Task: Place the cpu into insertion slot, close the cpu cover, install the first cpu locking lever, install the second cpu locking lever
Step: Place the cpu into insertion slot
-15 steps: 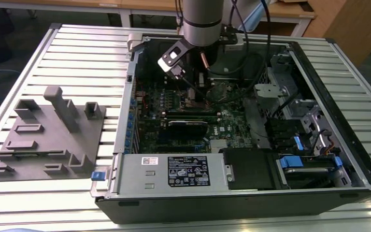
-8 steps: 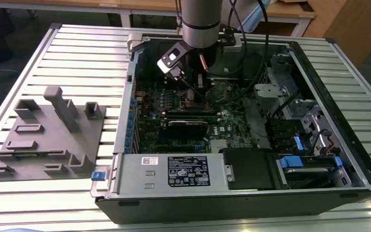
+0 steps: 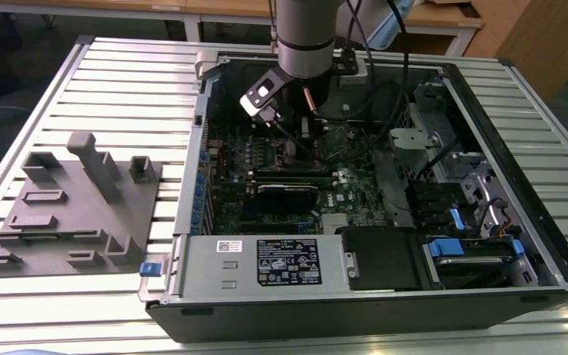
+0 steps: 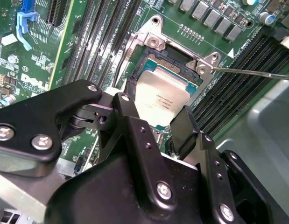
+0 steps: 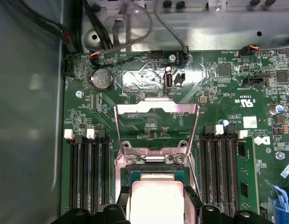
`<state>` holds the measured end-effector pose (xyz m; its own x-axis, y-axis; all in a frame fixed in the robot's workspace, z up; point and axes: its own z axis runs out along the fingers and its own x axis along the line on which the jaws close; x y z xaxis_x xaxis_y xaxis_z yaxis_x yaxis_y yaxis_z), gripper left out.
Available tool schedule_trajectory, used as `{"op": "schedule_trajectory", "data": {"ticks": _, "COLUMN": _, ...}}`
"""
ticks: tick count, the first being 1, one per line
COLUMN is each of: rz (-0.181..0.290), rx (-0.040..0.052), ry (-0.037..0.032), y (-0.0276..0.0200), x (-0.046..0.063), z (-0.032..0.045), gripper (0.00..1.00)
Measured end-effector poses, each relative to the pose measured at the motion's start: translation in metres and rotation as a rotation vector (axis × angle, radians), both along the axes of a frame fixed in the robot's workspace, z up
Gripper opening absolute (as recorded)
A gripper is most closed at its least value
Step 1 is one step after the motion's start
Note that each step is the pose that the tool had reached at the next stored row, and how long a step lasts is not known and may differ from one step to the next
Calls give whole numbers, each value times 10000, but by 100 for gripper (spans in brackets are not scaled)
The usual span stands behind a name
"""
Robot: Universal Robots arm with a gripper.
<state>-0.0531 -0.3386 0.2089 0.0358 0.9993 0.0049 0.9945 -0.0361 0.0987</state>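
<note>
- Claw (image 4: 157, 106) is gripping the cpu (image 4: 163, 93) by 2 edges.
- Slatted table (image 3: 116, 81) is carrying the open case (image 3: 363, 314).
- Cpu is held just above the insertion slot (image 4: 165, 60).

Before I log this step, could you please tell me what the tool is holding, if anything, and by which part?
The tool holds the cpu by two opposite side edges, one finger on each, at the insertion slot.
</note>
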Motion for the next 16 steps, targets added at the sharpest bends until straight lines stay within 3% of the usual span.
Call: {"op": "schedule_trajectory", "data": {"ticks": 16, "rz": 7, "rx": -15, "ry": 0, "y": 24, "x": -3, "z": -88, "gripper": 54}}
